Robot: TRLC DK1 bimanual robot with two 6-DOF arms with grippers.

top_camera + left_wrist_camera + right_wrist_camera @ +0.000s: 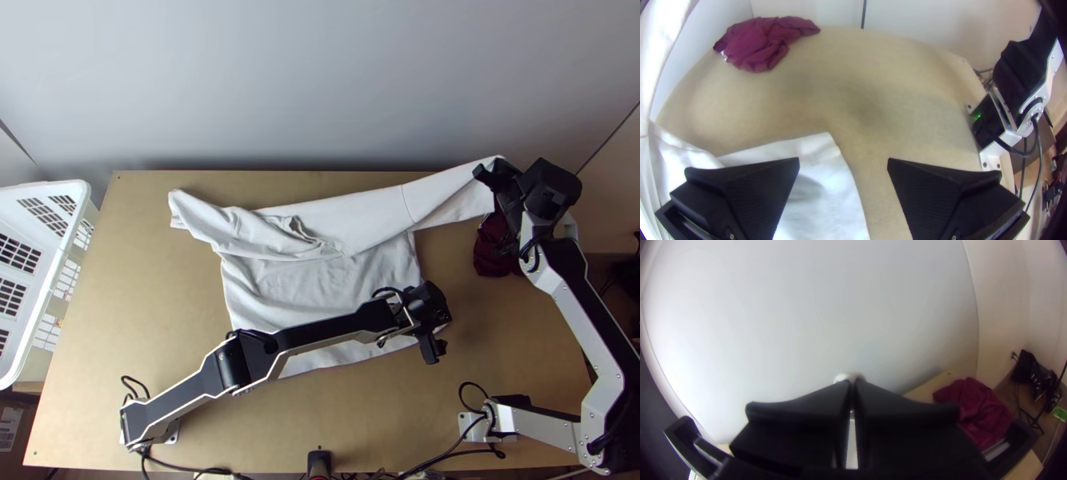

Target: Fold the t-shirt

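Observation:
The white t-shirt [320,280] lies across the middle of the table, its lower part spread and its upper part wrinkled and folded over. Its far right end rises to my right gripper [494,172], which is shut on it. In the right wrist view a bit of white cloth [842,377] shows at the tips of my right gripper [852,384]. My left gripper [440,326] is by the shirt's near right corner. Seen from the left wrist, my left gripper [843,164] stands open, one finger over the shirt's corner [818,200], nothing held.
A crumpled maroon cloth [494,248] lies at the table's right edge, beneath the right arm. A white basket [48,272] stands at the left edge. Bare tabletop [496,336] extends right of the shirt, and a wall rises behind the table.

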